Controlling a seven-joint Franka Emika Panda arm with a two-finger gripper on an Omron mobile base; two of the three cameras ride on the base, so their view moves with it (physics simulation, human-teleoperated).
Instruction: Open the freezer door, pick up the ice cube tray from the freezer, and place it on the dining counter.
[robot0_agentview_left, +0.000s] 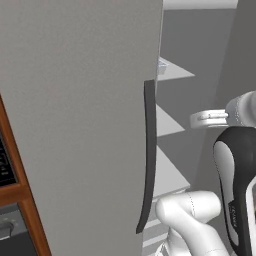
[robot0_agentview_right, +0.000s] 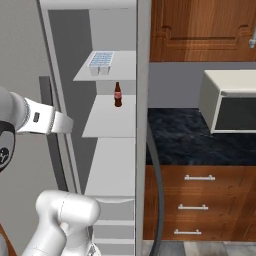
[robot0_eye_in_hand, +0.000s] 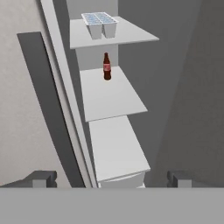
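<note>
We see one ice cube tray (robot0_eye_in_hand: 99, 22) and one bottle (robot0_eye_in_hand: 106, 66) on the freezer (robot0_agentview_right: 107, 145) shelves, our gripper (robot0_eye_in_hand: 111, 178) spread apart.

The arm (robot0_agentview_left: 200, 220) is glossy white, built of rounded, tube-like segments. At the right edge of the left base view one link (robot0_agentview_left: 239, 185) wears a black shell with a pale oval inset and tiny lettering. A light grey wrist (robot0_agentview_right: 35, 116) shows a small dark mark. Two small dark grey fingertips (robot0_eye_in_hand: 41, 178) are blocky.
</note>
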